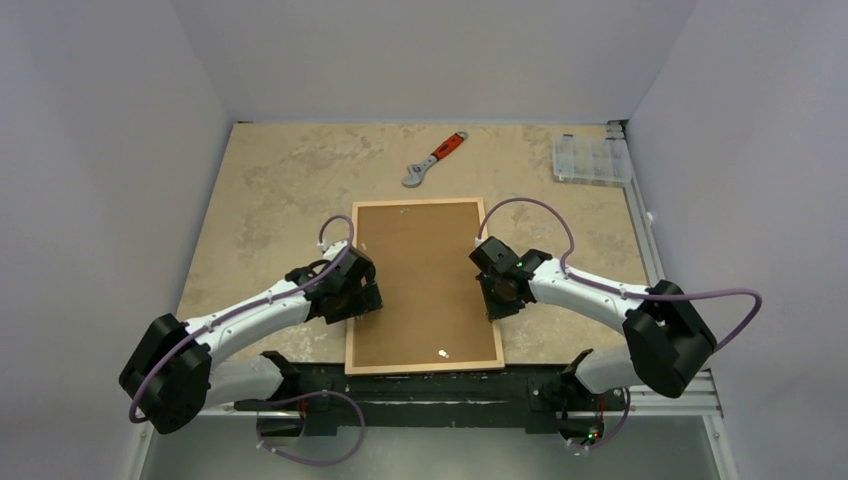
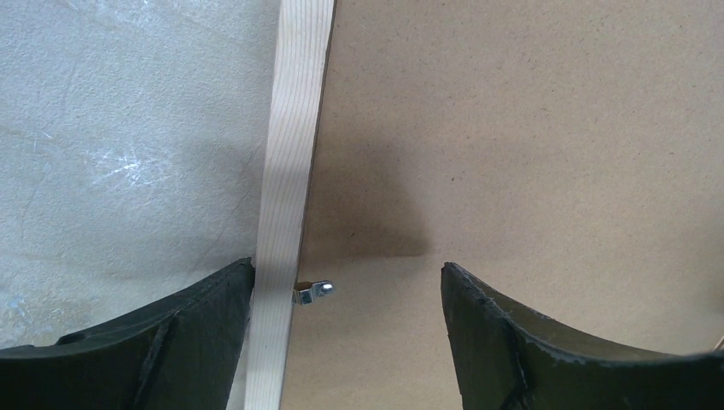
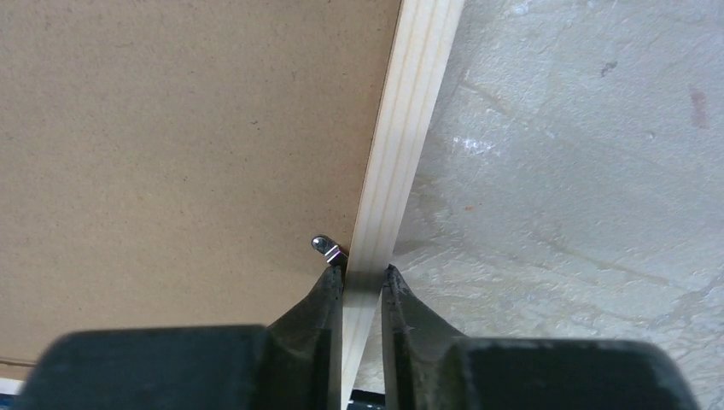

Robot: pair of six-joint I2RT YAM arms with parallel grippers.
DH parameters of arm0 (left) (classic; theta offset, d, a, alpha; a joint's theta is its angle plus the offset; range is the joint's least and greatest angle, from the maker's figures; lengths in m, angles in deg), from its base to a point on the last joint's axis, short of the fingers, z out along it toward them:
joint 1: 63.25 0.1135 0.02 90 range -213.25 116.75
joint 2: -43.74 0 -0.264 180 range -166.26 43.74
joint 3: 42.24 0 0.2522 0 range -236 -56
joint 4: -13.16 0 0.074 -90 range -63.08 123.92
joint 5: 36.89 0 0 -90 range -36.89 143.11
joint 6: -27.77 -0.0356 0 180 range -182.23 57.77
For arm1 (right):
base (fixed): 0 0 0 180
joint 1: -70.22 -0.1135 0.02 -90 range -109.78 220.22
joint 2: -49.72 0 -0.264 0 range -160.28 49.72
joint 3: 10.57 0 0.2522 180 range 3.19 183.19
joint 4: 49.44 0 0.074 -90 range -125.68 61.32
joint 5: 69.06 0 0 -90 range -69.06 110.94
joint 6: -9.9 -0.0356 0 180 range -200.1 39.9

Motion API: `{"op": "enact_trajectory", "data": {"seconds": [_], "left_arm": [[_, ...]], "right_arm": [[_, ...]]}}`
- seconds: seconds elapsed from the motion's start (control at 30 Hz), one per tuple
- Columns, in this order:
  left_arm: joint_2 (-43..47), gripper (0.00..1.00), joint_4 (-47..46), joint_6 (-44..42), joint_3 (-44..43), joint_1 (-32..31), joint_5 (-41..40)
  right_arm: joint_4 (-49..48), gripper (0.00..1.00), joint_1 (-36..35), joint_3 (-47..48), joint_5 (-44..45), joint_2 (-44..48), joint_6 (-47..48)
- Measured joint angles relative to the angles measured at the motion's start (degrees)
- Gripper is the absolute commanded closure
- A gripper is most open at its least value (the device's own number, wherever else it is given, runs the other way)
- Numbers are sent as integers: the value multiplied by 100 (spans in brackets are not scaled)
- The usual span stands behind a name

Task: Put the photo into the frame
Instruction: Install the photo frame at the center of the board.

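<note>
The frame (image 1: 424, 369) lies face down in the lower centre of the top view on the beige table (image 1: 270, 190), with its brown backing board (image 1: 425, 290) facing up. The left gripper (image 2: 347, 269) is spread wide across the frame's left rail, above a small metal tab (image 2: 314, 292). The right gripper (image 3: 363, 275) is clenched on the right rail. An orange-handled wrench (image 1: 433, 160) lies at upper centre and a clear compartment box (image 1: 592, 160) at upper right. No writing is legible
</note>
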Motion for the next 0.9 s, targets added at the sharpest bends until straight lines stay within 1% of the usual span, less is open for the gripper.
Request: {"op": "enact_trajectory", "data": {"seconds": [0.03, 0.07, 0.23, 0.27, 0.4, 0.47, 0.53, 0.57, 0.67, 0.83, 0.9], "left_arm": [[0, 22, 0, 0, -4, 0, -7], [-2, 22, 0, 0, -9, 0, -11], [-9, 22, 2, -2, -11, 0, -17], [-7, 22, 2, -2, -11, 0, -17], [-9, 22, 7, -11, -13, 17, -13], [-7, 22, 24, -17, -26, 52, 9], [-4, 22, 35, -22, -52, 114, 42], [-4, 22, 35, -26, -59, 151, 57], [-4, 22, 33, -44, -63, 273, 109], [-28, 24, -79, -48, -63, 409, 203], [-149, 25, -166, -63, -68, 420, 251]], "right_arm": [[31, 99, -2, 7, 24, 0, -4], [44, 100, -15, 11, 59, 0, -26], [70, 100, -22, 17, 81, 9, -92], [70, 99, -24, 20, 79, 11, -90], [55, 47, -26, 13, -2, 57, -52], [-7, 23, -28, 9, -146, 144, -20], [-68, 12, -35, 9, -273, 299, 7], [-107, 8, -39, 11, -297, 374, 20], [-188, 2, -31, 39, -372, 431, 28], [-293, 2, 81, 138, -485, 168, 31], [-343, 3, 243, 153, -597, 4, 48]]}}
